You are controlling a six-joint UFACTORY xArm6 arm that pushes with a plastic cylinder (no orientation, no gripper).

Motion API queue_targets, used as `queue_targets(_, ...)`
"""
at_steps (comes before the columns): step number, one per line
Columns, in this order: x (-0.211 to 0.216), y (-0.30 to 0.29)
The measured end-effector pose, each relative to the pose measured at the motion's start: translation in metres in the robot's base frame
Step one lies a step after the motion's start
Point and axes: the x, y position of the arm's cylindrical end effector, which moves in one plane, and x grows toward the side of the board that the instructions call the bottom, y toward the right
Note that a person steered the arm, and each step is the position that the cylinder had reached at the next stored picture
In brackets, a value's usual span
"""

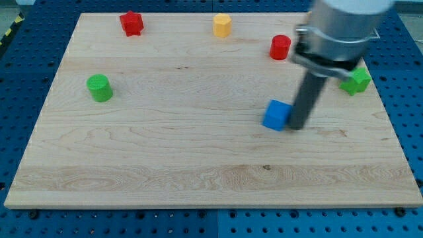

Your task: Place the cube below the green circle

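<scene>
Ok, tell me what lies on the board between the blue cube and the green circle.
Nothing: in the camera view only bare wood lies between the blue cube and the green circle. My tip sits at the cube's right side.

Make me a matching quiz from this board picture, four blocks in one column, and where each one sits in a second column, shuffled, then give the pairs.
Column one:
1. blue cube
2. green cylinder
3. red star
4. yellow block

Column two:
A. the view's top left
B. just left of my tip
C. top edge, near the middle
D. the view's left side, alone

Pairs: 1-B, 2-D, 3-A, 4-C
</scene>
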Motion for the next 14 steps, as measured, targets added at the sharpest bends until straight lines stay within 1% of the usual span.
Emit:
queue_targets(1,0.0,-0.074)
queue_targets(2,0.009,-0.049)
queue_targets(3,0.013,0.023)
queue_targets(4,-0.035,0.049)
queue_targets(5,-0.045,-0.001)
queue_targets(6,-0.01,-0.087)
queue_targets(7,0.014,-0.159)
queue_targets(8,0.001,-0.149)
queue_targets(9,-0.035,-0.12)
queue_targets(10,-0.06,-0.135)
queue_targets(11,-0.042,-0.185)
queue_targets(12,-0.002,-0.226)
queue_targets(13,0.012,-0.245)
queue_targets(14,-0.018,-0.222)
